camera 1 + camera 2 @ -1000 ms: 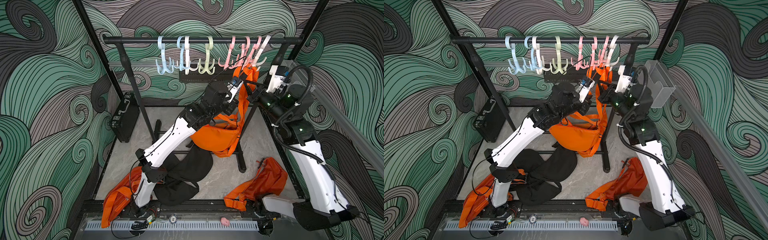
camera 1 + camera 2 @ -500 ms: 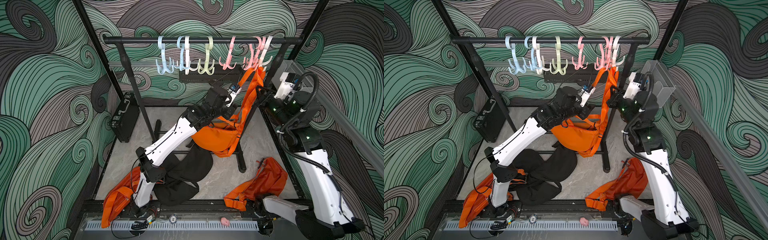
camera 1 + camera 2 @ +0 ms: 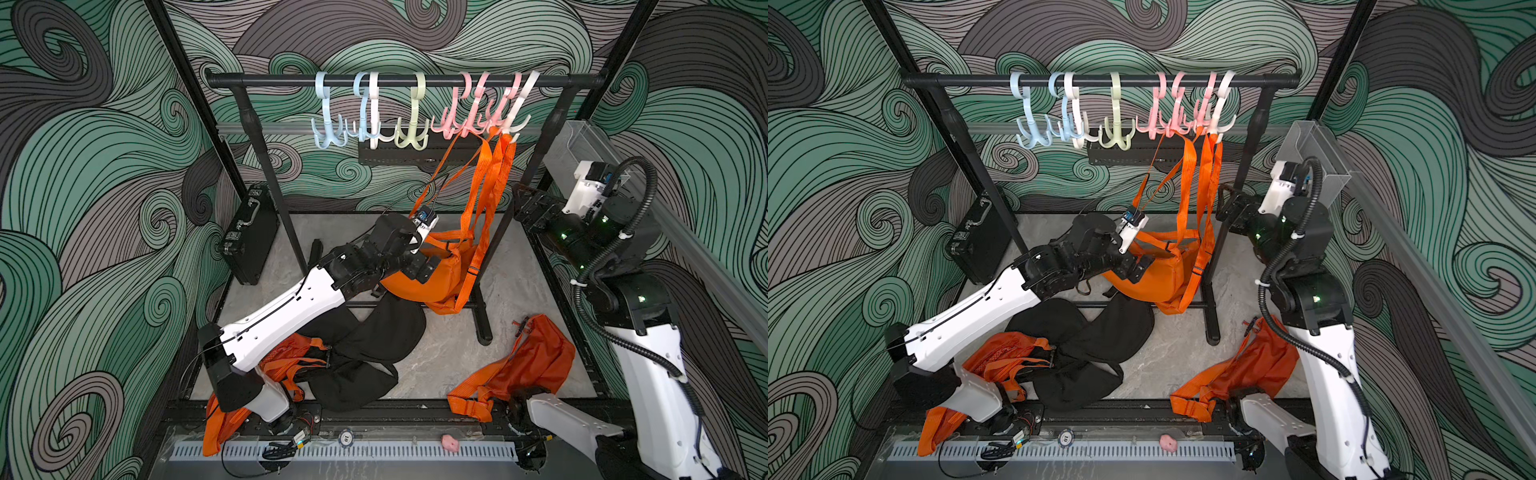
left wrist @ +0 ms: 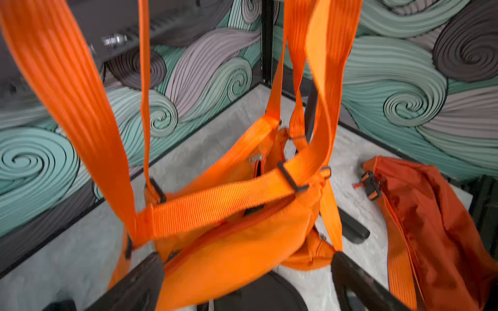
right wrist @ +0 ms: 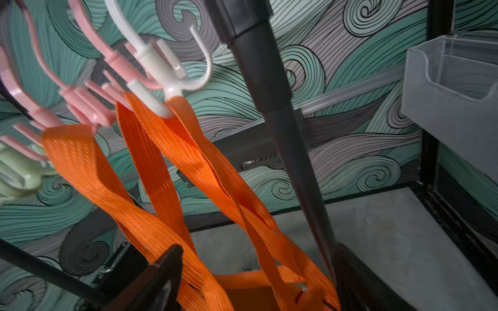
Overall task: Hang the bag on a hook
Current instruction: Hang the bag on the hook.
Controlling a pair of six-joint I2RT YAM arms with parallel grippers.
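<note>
1. The orange bag (image 3: 436,278) is hanging below the right end of the black rail (image 3: 291,80). Its body is sitting low near the rack's foot, and its straps (image 3: 494,174) are running taut up to the hooks.
2. In the right wrist view, the wide webbing is looping over prongs of the white hook (image 5: 159,64). Another length is catching on a neighbouring pink hook (image 5: 89,113), so the load is probably being shared between the two hooks.
3. The left jaws are standing wide apart, one on either side of the bag's lower body in the left wrist view, and as far as I can see they are not pinching it. The left arm (image 3: 291,307) is drawing back down and to the left, likely because the webbing is already on the hooks.
4. The right jaws are gaping too. The straps are passing between them in the right wrist view, with the rack's upright (image 5: 280,113) just beside. In both top views the right arm (image 3: 623,232) is sitting up near strap height, where guiding a loop is easiest.
5. I judge the hanging is essentially done. The remaining risk is a jaw snagging the webbing and lifting it off a prong.
6. A black bag (image 3: 374,340), a second orange bag (image 3: 540,361) and a third orange bag (image 3: 286,365) are lying on the surface (image 3: 449,357). A black case (image 3: 249,237) is leaning at the wall.
</note>
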